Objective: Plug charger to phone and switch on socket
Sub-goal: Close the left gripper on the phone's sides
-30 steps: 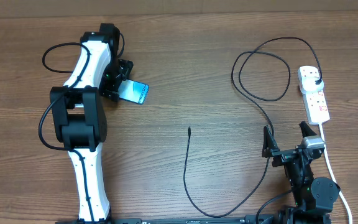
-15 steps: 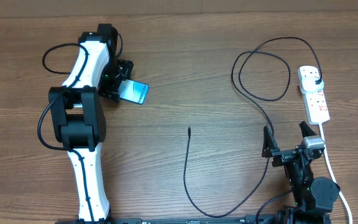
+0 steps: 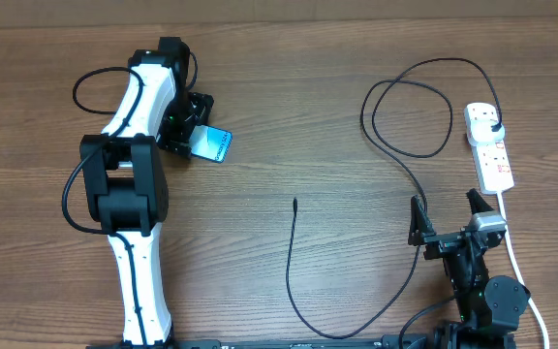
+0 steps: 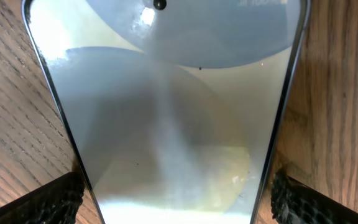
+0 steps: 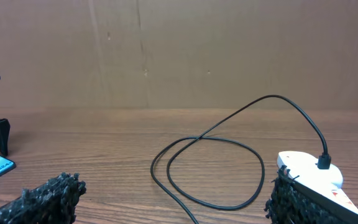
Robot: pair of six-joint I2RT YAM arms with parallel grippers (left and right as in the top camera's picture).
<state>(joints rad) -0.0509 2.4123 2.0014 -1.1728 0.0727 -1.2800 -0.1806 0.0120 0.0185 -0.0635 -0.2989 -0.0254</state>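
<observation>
My left wrist view shows my left fingers open on either side of the phone's long edges, length straight ahead; overhead hides this; my right fingers gape empty

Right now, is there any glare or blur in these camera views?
Left wrist: pale glare washes out the screen of the slim dark-edged smartphone, nothing readable. Right wrist: the black gripper fingers are blurred up close, the white power strip sharp. Overhead: evenly lit, crisp.
</observation>
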